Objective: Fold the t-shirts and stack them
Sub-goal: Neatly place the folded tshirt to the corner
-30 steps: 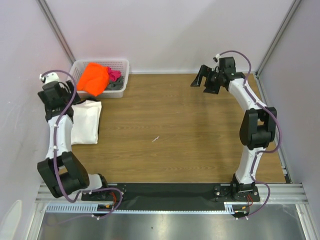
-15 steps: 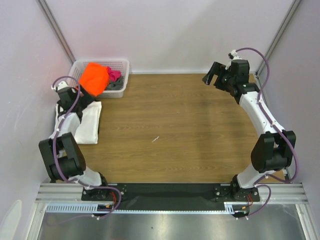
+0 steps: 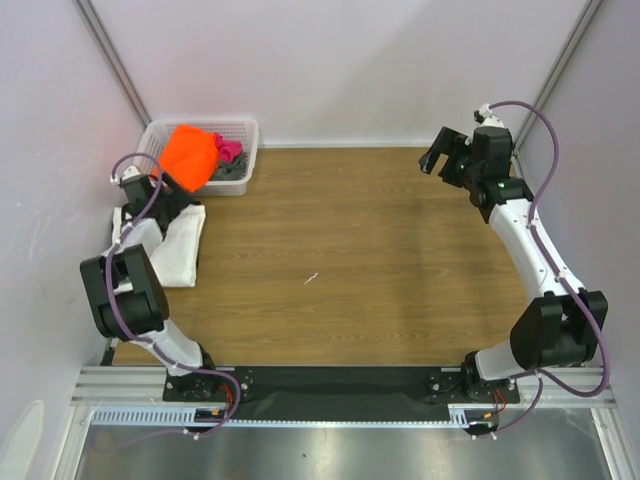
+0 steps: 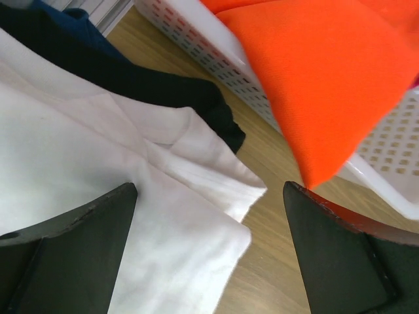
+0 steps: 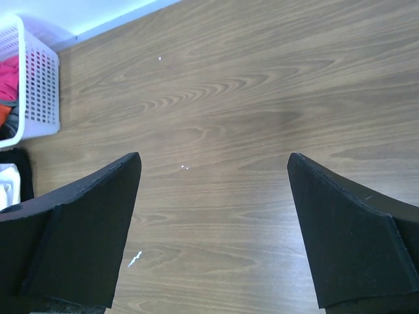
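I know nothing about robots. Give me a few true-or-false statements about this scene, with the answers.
1. The orange t-shirt sits in the basket, spilling over its rim. True.
2. The white t-shirt lies in the middle of the table. False: it lies near the table's left edge, next to the basket.
3. The right end effector grips a t-shirt. False: it is open and empty over bare wood.
4. The left end effector is open above the white t-shirt. True.
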`<state>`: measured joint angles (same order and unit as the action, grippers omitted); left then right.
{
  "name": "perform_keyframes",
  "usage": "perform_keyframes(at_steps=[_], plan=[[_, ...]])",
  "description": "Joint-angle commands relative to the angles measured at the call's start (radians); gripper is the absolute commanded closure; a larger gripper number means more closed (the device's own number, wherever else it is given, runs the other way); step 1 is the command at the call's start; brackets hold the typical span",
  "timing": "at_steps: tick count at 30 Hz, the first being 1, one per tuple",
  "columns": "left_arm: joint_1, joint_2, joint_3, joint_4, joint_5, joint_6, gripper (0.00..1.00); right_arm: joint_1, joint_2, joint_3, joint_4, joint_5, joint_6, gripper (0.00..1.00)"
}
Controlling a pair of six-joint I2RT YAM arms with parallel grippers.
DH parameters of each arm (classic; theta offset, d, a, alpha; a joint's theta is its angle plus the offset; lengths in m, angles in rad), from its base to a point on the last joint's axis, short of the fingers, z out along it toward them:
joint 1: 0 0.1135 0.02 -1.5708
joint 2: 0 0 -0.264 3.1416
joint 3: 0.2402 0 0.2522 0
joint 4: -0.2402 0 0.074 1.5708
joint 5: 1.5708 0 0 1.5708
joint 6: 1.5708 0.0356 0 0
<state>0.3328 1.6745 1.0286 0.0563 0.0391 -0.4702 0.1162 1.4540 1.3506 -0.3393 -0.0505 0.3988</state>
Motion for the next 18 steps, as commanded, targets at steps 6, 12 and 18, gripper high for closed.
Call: perform_keyframes(at_steps=[6, 12, 18], plan=[[-0.008, -0.297, 0.145, -0.243, 0.107, 0.135, 0.00, -0.023, -0.030, 0.123, -0.004, -0.014, -0.001, 0.00], [-0.008, -0.521, 0.214, -0.436, 0.165, 0.237, 0.00, -0.029, -0.081, 0.140, 0.046, 0.031, -0.084, 0.00], [-0.008, -0.729, 0.171, -0.542, 0.196, 0.254, 0.00, -0.029, -0.211, 0.056, 0.109, 0.089, -0.103, 0.00]])
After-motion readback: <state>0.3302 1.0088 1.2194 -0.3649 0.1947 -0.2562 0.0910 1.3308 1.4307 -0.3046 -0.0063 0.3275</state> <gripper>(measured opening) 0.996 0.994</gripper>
